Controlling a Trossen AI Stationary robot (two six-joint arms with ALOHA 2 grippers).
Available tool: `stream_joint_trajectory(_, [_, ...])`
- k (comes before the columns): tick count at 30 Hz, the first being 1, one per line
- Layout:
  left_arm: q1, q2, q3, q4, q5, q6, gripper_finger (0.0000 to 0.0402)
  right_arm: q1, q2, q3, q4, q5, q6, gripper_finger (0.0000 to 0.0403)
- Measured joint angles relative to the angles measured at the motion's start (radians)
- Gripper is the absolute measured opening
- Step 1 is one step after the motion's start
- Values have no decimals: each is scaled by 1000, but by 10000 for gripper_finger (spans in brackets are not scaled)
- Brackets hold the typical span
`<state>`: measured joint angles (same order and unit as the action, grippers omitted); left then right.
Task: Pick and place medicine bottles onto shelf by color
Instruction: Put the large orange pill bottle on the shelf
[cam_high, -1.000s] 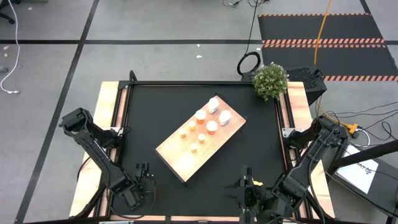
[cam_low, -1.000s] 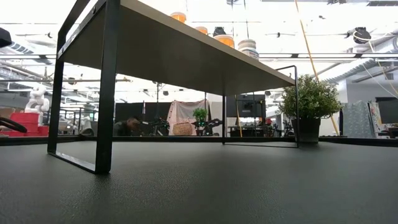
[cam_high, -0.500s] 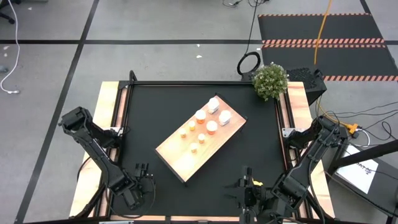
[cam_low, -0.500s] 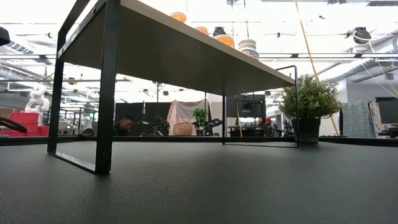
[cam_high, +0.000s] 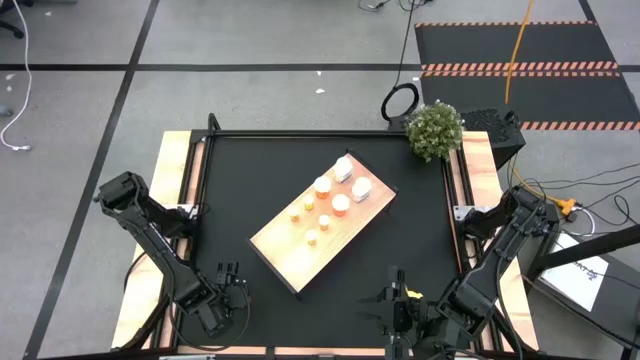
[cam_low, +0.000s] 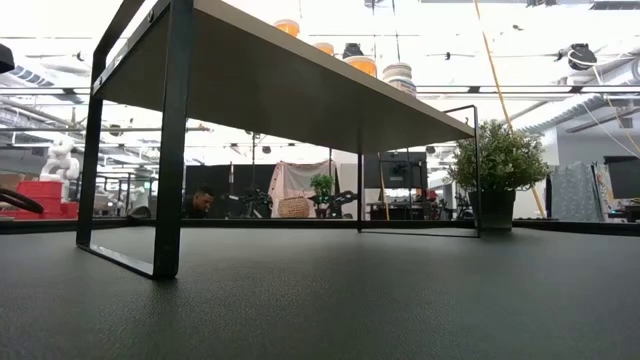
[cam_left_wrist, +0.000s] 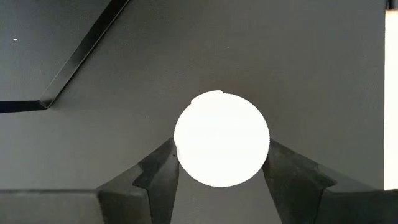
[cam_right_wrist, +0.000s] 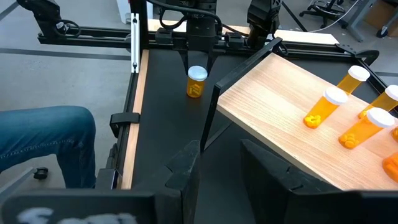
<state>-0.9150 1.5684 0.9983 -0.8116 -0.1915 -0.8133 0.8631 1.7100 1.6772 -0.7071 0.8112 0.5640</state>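
Sitting between left pincer (cam_left_wrist: 221, 180) fingers — bottle (cam_left_wrist: 221, 139).

The high view looks straight down on the whole table and both arms. The low view sits at mat level, facing under the shelf (cam_low: 300, 90) toward the room. The left wrist view looks down, close over a bottle (cam_left_wrist: 221, 139). The right wrist view faces across the shelf (cam_right_wrist: 280, 112), shared with the high view.
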Motion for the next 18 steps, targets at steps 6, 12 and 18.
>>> stream_joint_trajectory(6, [0,0,9,-7,21,18,206,0,0,0,0,0,0,106])
stream_joint_trajectory(12, [1,0,127,-108,33,60,206,0,0,0,0,0,-8,106])
stream_joint_trajectory(18, [7,0,309,-256,17,126,205,0,0,0,-1,0,-51,106])
